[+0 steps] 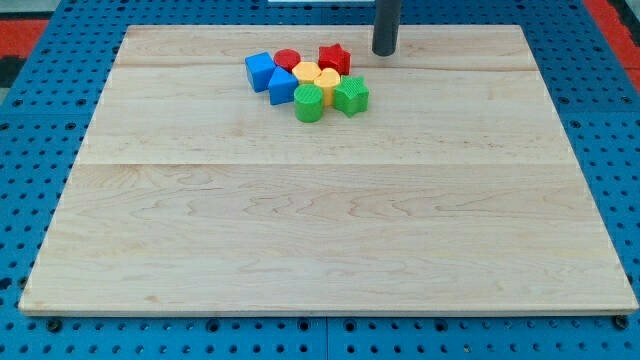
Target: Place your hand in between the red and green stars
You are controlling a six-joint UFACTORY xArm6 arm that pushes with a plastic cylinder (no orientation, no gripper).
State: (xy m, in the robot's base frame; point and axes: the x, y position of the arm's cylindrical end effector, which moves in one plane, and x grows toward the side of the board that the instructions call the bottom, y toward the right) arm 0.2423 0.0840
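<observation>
The red star (334, 59) lies near the view's top, with the green star (351, 96) just below it and slightly to the right. They sit in a tight cluster with a red round block (288, 60), two yellow blocks (308, 73) (328, 83), a green round block (309, 103) and two blue blocks (260, 70) (282, 86). My tip (385, 52) stands on the board to the right of the red star, a short gap away, above and to the right of the green star.
The wooden board (320, 230) lies on a blue pegboard surface (20, 150). All blocks are grouped near the board's top edge, left of my tip.
</observation>
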